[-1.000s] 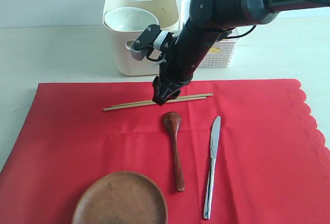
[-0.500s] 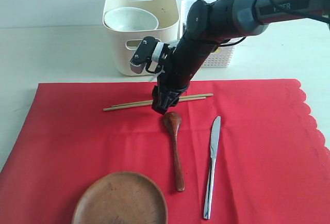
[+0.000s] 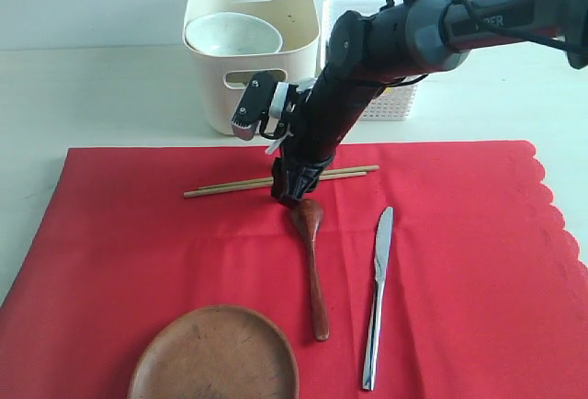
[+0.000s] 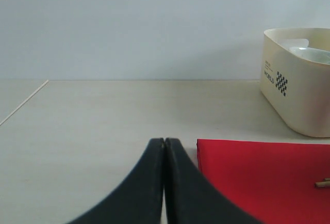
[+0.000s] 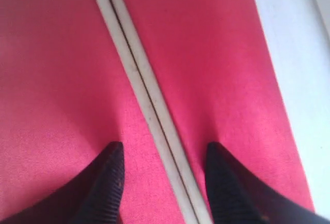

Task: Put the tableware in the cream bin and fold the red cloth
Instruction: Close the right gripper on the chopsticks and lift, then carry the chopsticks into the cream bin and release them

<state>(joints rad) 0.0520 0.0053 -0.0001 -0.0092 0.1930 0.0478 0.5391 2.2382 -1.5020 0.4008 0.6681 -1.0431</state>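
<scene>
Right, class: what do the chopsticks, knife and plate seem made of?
Chopsticks: probably wood or bamboo, pale, matt. Knife: metal, likely steel, with bright silver reflections. Plate: seemingly wood, matt brown with faint streaks; ceramic cannot be ruled out.

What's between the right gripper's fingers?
The wooden chopsticks, lying on the red cloth, run through the open right gripper, touching neither finger; the right wrist view shows it.

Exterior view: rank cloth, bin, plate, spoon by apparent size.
1. red cloth
2. cream bin, then brown plate; unsure, since the plate is nearer and cut off by the frame
3. wooden spoon
</scene>
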